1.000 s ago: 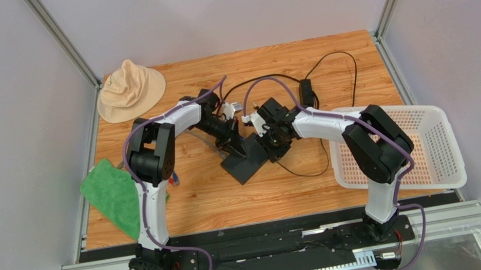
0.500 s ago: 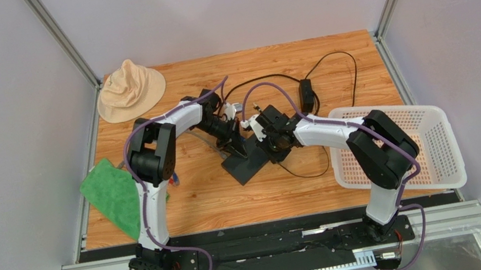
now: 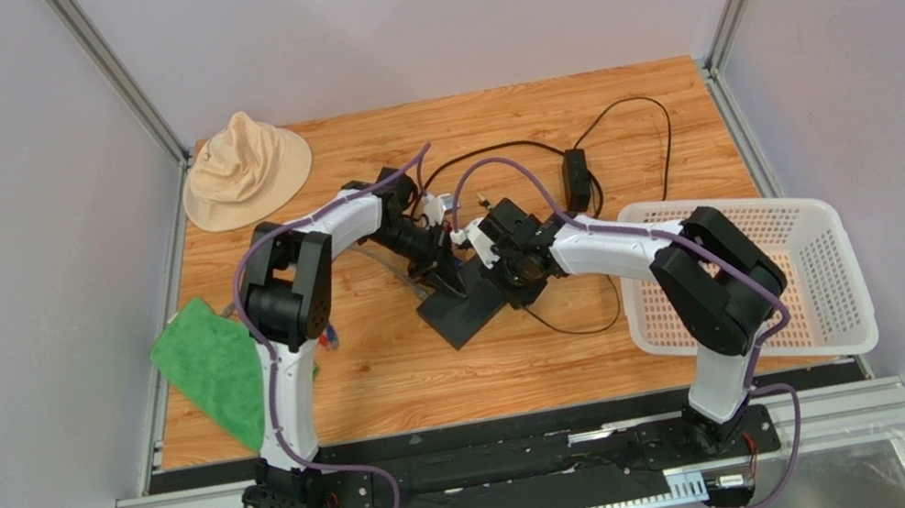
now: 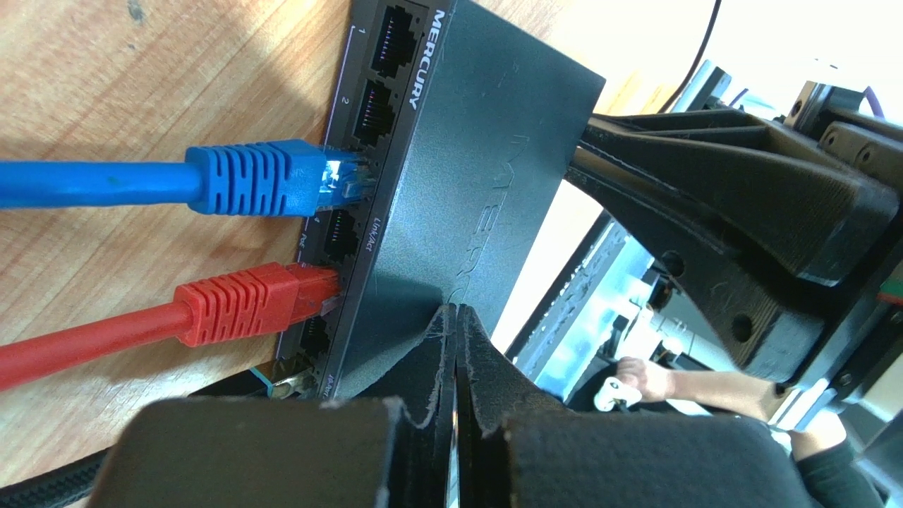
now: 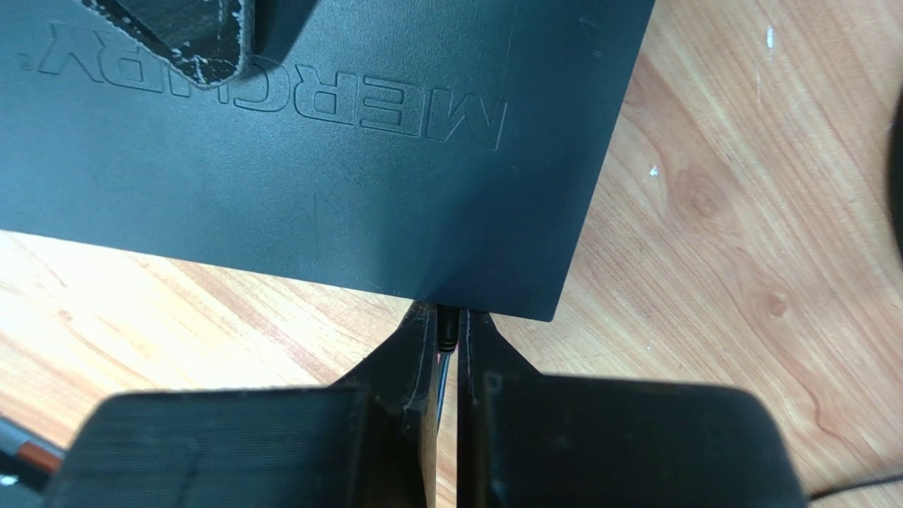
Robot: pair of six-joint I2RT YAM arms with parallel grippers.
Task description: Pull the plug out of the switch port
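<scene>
The switch (image 3: pixel 456 318) lies flat around the middle of the desk (image 3: pixel 372 401), with both arms reaching in over it. The right gripper (image 5: pixel 446 318) is the one that matters. Its jaws are pinched almost closed on the little black plug (image 5: pixel 447 330), which pokes out of the switch's edge right by a corner. The plug's axis lines up with the fingers and points back at the right wrist, so I'd guess a straight pull backwards. The left gripper (image 4: pixel 456 318) is fully closed and empty, tips pressing on the switch's top. The blue cable (image 4: pixel 127 180) and red cable (image 4: pixel 106 328) sit in the socket edge, farther back.

Wooden tabletop (image 3: pixel 412 387), pale grey walls (image 3: pixel 1 278), aluminium corner posts (image 3: pixel 111 70), metal rail (image 3: pixel 850 414) along near edge
</scene>
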